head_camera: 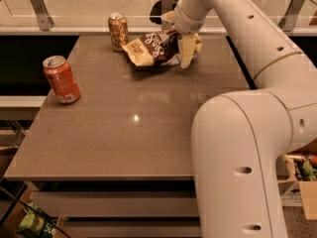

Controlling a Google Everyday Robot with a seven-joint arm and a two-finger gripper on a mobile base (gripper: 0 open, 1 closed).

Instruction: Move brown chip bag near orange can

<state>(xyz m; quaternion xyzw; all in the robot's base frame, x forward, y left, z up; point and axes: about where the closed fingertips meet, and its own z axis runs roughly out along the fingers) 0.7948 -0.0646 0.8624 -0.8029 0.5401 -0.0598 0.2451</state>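
The brown chip bag (152, 48) lies at the far middle of the table, its cream left end close to the orange can (118, 31), which stands upright at the far left. My gripper (190, 55) points down at the bag's right end and is open. The bag's left part rests on or just above the tabletop. The arm reaches in from the right and hides the bag's far right edge.
A redder can with a white label patch (61, 79) stands upright near the table's left edge (29, 133). A glass rail with metal posts (39, 6) runs behind the table. My robot body (247, 167) fills the right foreground.
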